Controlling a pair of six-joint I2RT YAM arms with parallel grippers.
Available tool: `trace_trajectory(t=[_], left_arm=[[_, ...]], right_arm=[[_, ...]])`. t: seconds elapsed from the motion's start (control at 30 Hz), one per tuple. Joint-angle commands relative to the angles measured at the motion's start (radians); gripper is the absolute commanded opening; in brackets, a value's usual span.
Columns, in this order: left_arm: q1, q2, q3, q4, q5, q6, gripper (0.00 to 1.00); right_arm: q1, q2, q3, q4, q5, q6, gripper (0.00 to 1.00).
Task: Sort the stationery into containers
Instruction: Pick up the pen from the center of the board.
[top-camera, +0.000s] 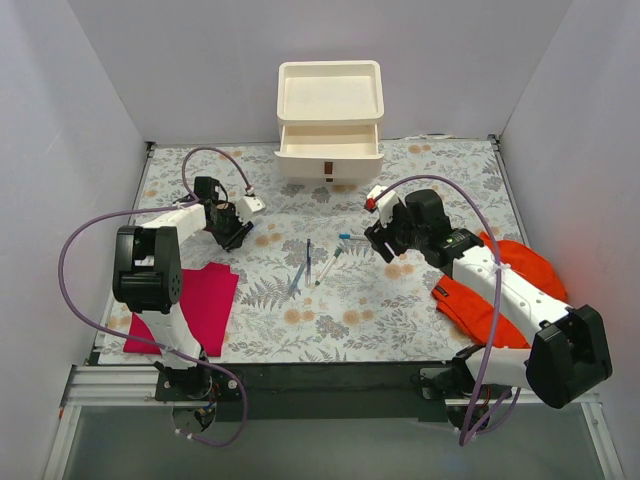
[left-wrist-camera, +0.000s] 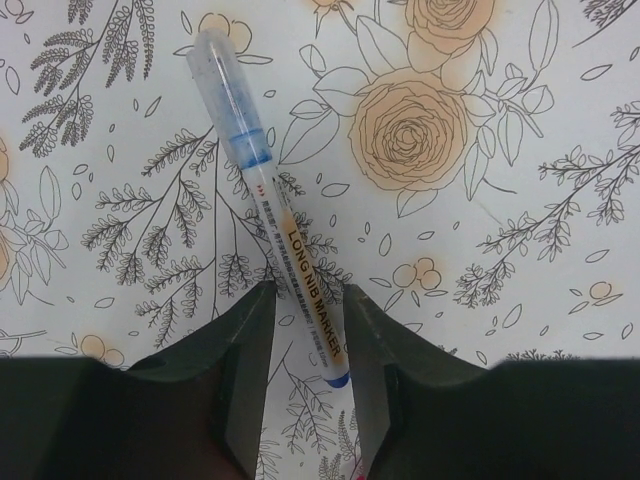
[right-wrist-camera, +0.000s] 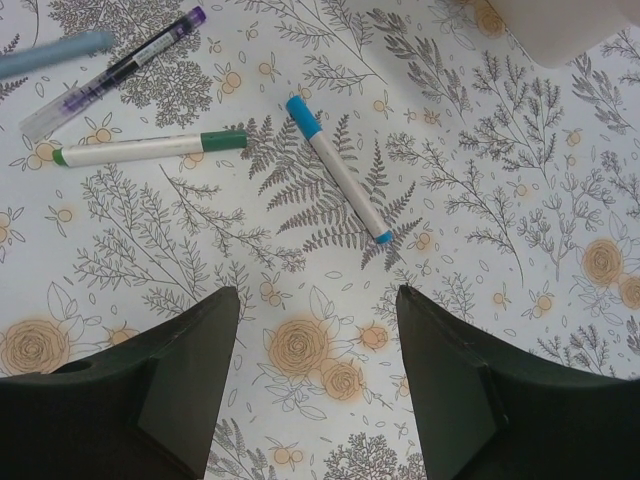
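The blue-capped marker (left-wrist-camera: 262, 190) lies flat on the counter (left-wrist-camera: 520, 150), toward its left edge. It looks light, hard and slippery, so I should hold its middle. My left tool (left-wrist-camera: 308, 300) sits around it; I cannot tell if it squeezes. My right tool (right-wrist-camera: 318, 300) is wide open

Containers (top-camera: 330, 120): cream-white stacked drawers at the table's far middle, with a shallow square tray on top and one drawer drawn out toward me.
Long-nib marker (left-wrist-camera: 270, 200): white barrel, clear blue-tinted cap; lies flat, tail end between the fingers of my left gripper (left-wrist-camera: 308, 295), a narrow gap on each side.
Blue-capped marker (right-wrist-camera: 335, 168): white barrel, lying flat and diagonal.
Green-ended marker (right-wrist-camera: 150, 148): white, lying flat beside the blue-capped one, apart from it.
Dark pen (right-wrist-camera: 115, 72): purple tip, slanted.
Pale blue pen (right-wrist-camera: 55, 55): partly in view, beside the dark pen.
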Motion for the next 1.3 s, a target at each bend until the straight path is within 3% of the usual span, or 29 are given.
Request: trace_trajectory(t=[0.0,0.07,0.1,0.2,0.4,0.57,0.73,0.9,1.13,1.27], left_arm=[[0.0,-0.001,-0.041,-0.037,-0.022,0.033,0.33],[0.0,0.014,-0.039,-0.037,-0.019,0.03,0.26],[-0.001,0.025,-0.024,-0.04,-0.016,0.027,0.15],[0.0,0.054,0.014,-0.066,0.003,-0.012,0.0],[0.008,-0.067,0.16,-0.081,0.108,-0.041,0.0],[0.008,-0.134,0.412,-0.193,0.194,-0.035,0.0],[0.008,-0.165,0.658,-0.35,0.262,0.074,0.0],[0.005,-0.13,0.853,-0.341,0.366,0.1,0.0],[-0.078,-0.071,0.791,-0.016,0.388,0.022,0.01],[-0.159,-0.041,0.775,0.04,0.386,0.036,0.02]], right_arm=[[-0.008,0.007,0.04,0.048,-0.011,0.005,0.73],[-0.006,0.013,0.042,0.048,-0.014,0.005,0.73],[-0.006,0.015,0.042,0.05,-0.013,0.006,0.73],[-0.008,0.016,0.049,0.048,-0.013,0.006,0.73],[-0.015,0.021,0.069,0.048,0.025,0.0,0.73],[-0.052,0.019,0.091,0.048,0.036,0.003,0.72],[-0.086,0.03,0.118,0.039,0.023,0.006,0.72],[-0.111,0.061,0.14,0.037,0.006,0.02,0.72],[-0.123,0.088,0.166,0.042,-0.005,0.034,0.72],[-0.134,0.079,0.154,0.056,0.003,0.035,0.72]])
